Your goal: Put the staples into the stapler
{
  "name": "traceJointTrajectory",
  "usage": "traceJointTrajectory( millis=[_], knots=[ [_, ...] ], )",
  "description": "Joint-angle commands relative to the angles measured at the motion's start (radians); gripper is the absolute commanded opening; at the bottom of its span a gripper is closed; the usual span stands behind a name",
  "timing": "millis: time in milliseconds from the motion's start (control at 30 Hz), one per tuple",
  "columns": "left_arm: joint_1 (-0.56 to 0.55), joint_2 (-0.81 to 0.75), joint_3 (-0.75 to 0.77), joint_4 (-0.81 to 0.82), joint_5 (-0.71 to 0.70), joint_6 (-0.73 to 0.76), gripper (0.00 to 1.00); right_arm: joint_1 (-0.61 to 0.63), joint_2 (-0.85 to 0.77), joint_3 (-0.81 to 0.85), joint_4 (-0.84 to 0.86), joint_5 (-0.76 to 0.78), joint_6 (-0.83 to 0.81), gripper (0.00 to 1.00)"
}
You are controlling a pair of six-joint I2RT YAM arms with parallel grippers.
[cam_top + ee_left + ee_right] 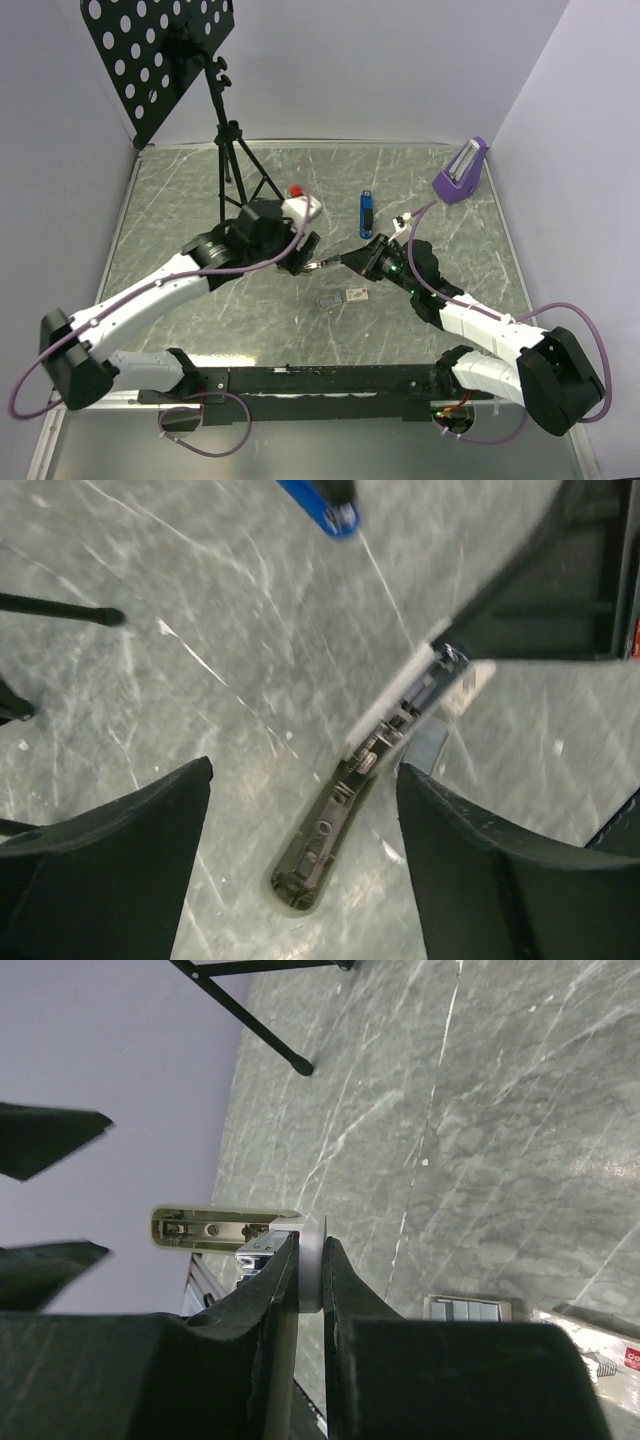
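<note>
Staples (356,294) lie on the worktop (180,200), not yet loaded. The right gripper (310,1260) jaws pinch the opened stapler (335,830); the left gripper (303,778) jaws gape, empty.

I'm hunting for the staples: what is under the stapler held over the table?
In the left wrist view a grey tray piece pokes out under the stapler; its remainder is covered.
</note>
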Motion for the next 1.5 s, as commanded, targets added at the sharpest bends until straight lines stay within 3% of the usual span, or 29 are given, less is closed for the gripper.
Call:
traceJointTrajectory(
  millis=[0, 100, 467, 700, 1233, 1300, 1467],
  knots=[
    [-0.044, 0.071, 0.088, -0.16, 0.051, 0.125, 0.74, 0.012, 0.002, 0.045, 0.086, 0.0, 0.011, 0.0],
    [-0.061, 0.12, 0.118, -0.193, 0.083, 0.149, 0.63, 0.013, 0.008, 0.041, 0.089, -0.006, 0.012, 0.0],
    [-0.081, 0.251, 0.151, -0.228, 0.063, 0.249, 0.51, 0.015, 0.017, 0.023, 0.126, -0.025, 0.034, 0.0],
    [-0.079, 0.275, 0.153, -0.213, 0.063, 0.283, 0.34, 0.017, 0.02, 0.022, 0.135, -0.034, 0.04, 0.0],
    [-0.095, 0.285, 0.108, -0.16, 0.109, 0.326, 0.29, 0.017, 0.063, 0.022, 0.183, -0.072, 0.072, 0.0],
    [-0.096, 0.283, 0.104, -0.164, 0.115, 0.334, 0.21, 0.017, 0.068, 0.02, 0.186, -0.078, 0.076, 0.0],
    [-0.095, 0.274, 0.084, -0.19, 0.1, 0.347, 0.12, 0.015, 0.082, 0.018, 0.193, -0.084, 0.081, 0.0]
  ],
)
